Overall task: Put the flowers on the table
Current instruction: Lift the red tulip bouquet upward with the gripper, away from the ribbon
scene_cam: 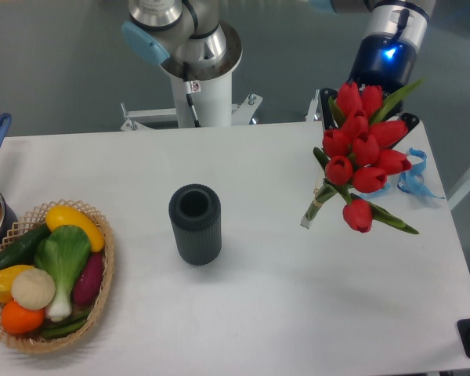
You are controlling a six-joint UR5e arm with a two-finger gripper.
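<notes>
While the bunch of red tulips with green stems and leaves point(360, 157) hangs at the right of the frame over the large white smooth desk point(258, 298), placement looks unfinished. Stem ends are still well above the surface, not touching it. The robot hand point(360, 102) sits behind the blooms, fingers hidden, so its grip cannot be told. Remaining, by judgement: lower and release. A thin blue ribbon point(413, 176) lies just beside.
</notes>
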